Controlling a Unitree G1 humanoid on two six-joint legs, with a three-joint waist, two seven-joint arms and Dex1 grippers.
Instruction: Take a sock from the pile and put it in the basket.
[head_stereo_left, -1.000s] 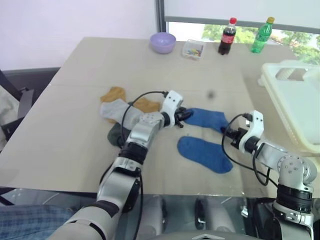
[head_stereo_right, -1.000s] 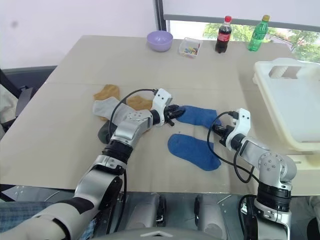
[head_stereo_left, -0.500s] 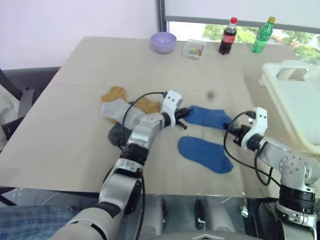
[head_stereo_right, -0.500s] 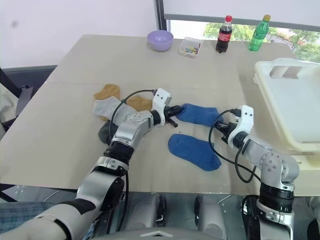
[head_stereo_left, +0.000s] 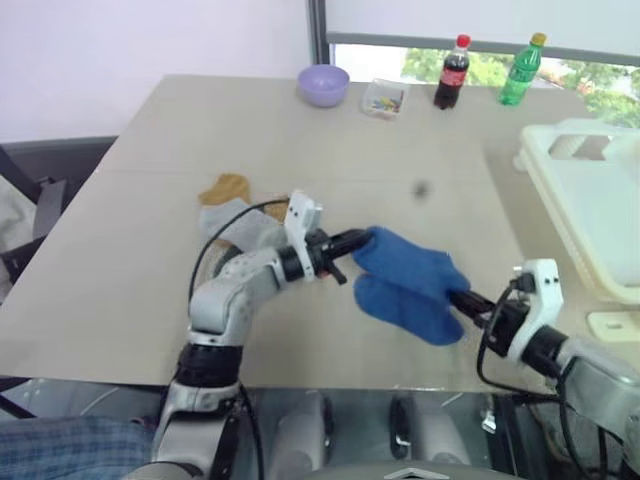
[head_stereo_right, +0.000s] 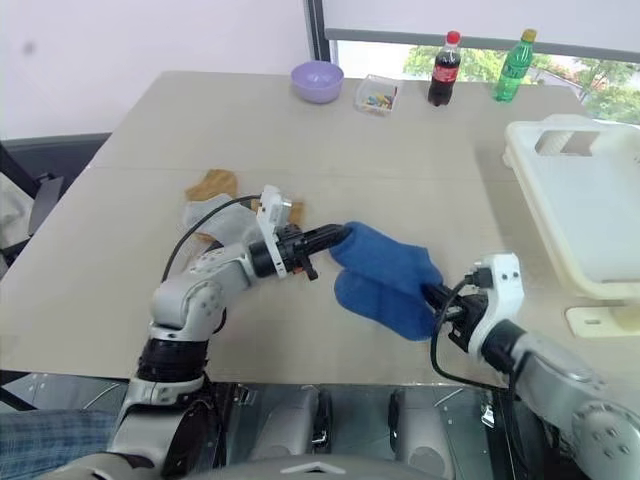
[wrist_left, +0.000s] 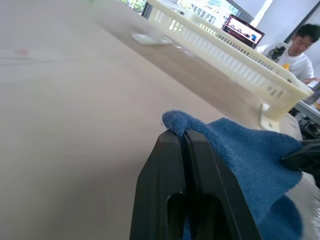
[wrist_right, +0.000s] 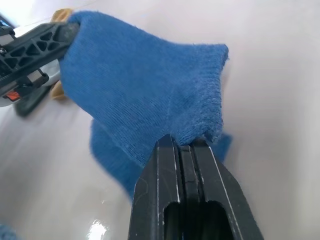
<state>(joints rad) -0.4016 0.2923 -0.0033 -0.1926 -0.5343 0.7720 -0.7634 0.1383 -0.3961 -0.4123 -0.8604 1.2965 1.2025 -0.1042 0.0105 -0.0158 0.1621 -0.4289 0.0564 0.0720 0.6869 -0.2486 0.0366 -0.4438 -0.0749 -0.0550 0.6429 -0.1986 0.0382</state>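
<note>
Both grippers pinch one blue sock, lifted above the table: left gripper at one end, right gripper at the other, apparently over a second blue sock.

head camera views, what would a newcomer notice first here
A blue sock is stretched in the air between the two hands: the left hand pinches one end, the right hand the other. A second blue sock lies on the table beneath it, and the cream basket waits at the right edge.
</note>
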